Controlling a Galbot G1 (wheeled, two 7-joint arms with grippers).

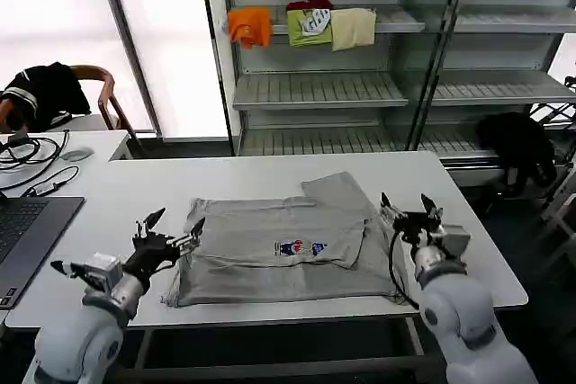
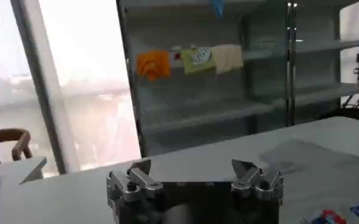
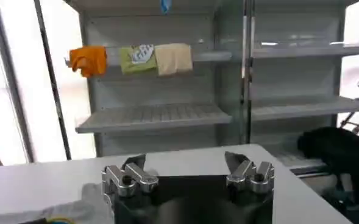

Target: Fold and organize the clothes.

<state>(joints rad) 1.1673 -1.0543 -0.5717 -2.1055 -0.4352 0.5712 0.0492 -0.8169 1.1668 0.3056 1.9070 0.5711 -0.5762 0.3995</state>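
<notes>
The light grey T-shirt point(image 1: 279, 249) lies partly folded on the white table point(image 1: 243, 182), its small coloured print point(image 1: 301, 247) facing up and one sleeve flap point(image 1: 337, 191) sticking out toward the far side. My left gripper point(image 1: 176, 226) hovers open just off the shirt's left edge. My right gripper point(image 1: 407, 205) hovers open just off the shirt's right edge. In the left wrist view the left gripper point(image 2: 192, 168) has nothing between its fingers, and a corner of the shirt point(image 2: 301, 155) shows beyond. In the right wrist view the right gripper point(image 3: 185, 162) is likewise empty.
A laptop point(image 1: 27, 231) and cables point(image 1: 31, 164) sit on the table's left side. Behind the table stands a shelf unit point(image 1: 360, 87) with orange, green and cream folded garments point(image 1: 306, 24). A black garment point(image 1: 517, 146) lies at the right, a chair point(image 1: 99, 96) at the left.
</notes>
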